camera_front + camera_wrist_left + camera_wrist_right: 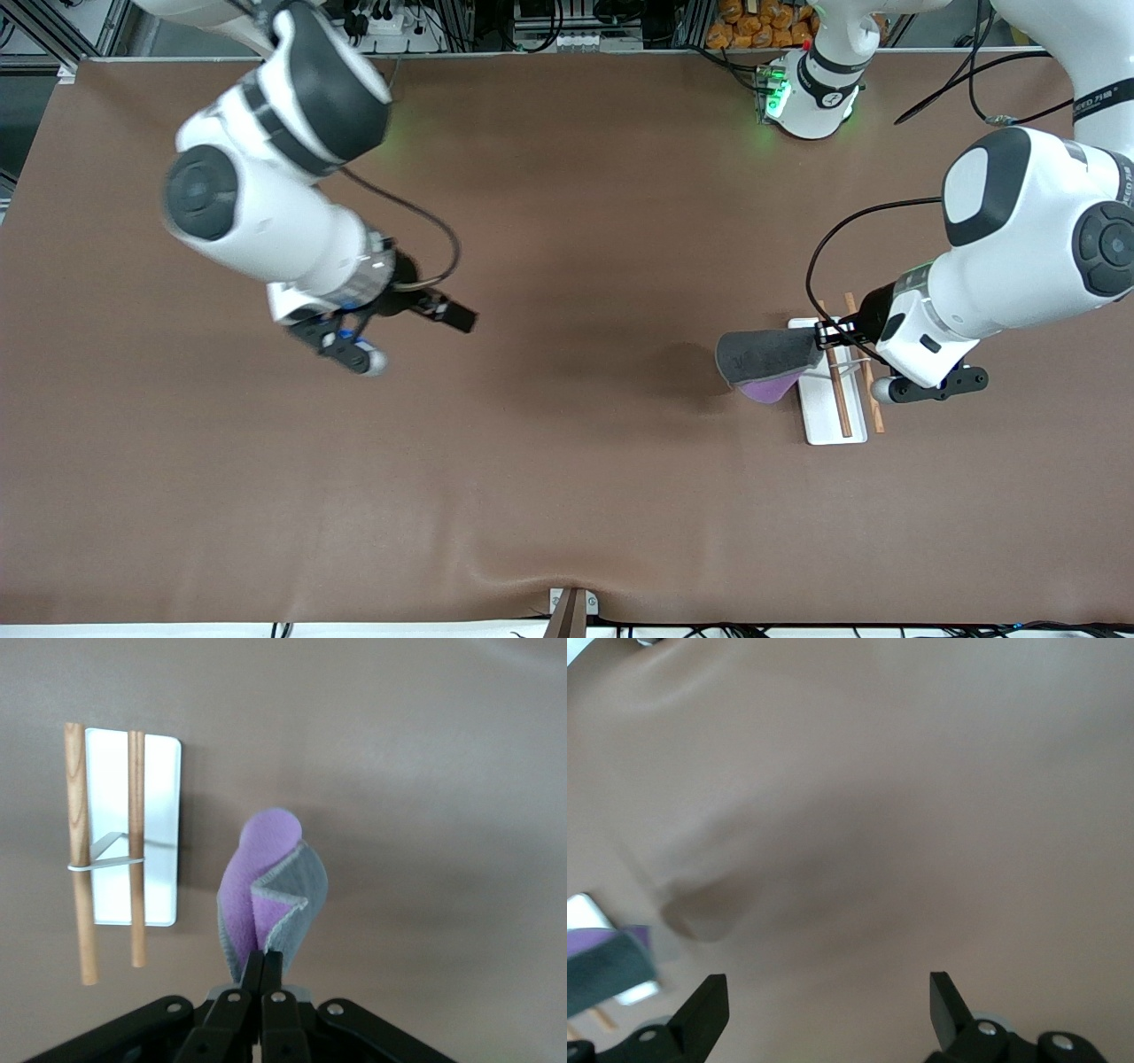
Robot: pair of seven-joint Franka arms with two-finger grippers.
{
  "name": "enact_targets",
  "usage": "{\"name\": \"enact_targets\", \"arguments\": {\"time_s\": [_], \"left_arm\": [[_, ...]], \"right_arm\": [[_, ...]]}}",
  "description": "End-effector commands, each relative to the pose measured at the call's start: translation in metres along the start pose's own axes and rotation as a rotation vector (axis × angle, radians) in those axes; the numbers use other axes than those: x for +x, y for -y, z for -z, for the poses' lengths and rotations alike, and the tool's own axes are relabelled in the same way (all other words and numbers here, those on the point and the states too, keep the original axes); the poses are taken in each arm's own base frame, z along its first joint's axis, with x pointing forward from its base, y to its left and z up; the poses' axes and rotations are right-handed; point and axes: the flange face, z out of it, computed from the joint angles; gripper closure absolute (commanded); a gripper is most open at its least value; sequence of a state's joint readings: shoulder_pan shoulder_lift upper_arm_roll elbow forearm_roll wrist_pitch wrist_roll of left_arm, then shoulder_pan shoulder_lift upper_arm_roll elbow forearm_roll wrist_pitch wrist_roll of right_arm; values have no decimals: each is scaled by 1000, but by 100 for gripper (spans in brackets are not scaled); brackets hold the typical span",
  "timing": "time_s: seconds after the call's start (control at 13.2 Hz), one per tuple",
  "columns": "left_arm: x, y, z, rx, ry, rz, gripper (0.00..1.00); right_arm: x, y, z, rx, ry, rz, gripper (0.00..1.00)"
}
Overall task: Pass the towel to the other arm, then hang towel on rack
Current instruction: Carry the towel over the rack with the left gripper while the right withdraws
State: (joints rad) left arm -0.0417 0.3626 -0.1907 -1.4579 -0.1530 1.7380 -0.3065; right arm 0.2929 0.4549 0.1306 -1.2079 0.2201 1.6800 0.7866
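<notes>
We've got the towel (270, 895) pinched in the left pincer (262, 967) beside the rack (837, 385); right pincer (828, 1005) spread over bare tabletop (567, 496). Drape it squarely across the rods.

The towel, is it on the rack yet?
Not yet. The pass looks done: the left claw is shut on the towel, and the right claw is open and empty over bare table. The towel hangs in the air beside the rack. Draping it over the wooden bars is left.

A brown desk (567, 461) carries a white-based rack (828, 416) with two wooden rods, standing toward the left arm's end
</notes>
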Motion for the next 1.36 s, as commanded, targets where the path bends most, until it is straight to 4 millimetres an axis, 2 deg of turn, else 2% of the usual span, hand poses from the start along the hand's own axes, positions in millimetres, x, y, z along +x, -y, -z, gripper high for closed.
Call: {"name": "enact_targets", "arguments": {"time_s": [0.0,0.08,0.45,0.68,0.76,0.98,1.14,1.29], "left_arm": [[6,34,-1,58,35,-58,100],[9,51,1,73,43,-79,100],[17,117,11,85,77,-132,100],[24,148,2,73,97,-138,100],[27,159,0,68,102,-134,100],[33,182,-12,58,122,-121,100],[36,195,-16,51,130,-125,100],[39,214,-21,42,139,-107,100]], "right_arm": [[27,-48,28,-30,-6,170,0],[43,-71,39,-29,-8,207,0],[106,-171,70,-41,-19,408,0],[129,-245,81,-118,40,517,0],[130,-257,87,-186,35,515,0],[104,-265,102,-272,-12,499,0],[82,-270,101,-264,-31,466,0],[49,-254,87,-272,-77,401,0]]}}
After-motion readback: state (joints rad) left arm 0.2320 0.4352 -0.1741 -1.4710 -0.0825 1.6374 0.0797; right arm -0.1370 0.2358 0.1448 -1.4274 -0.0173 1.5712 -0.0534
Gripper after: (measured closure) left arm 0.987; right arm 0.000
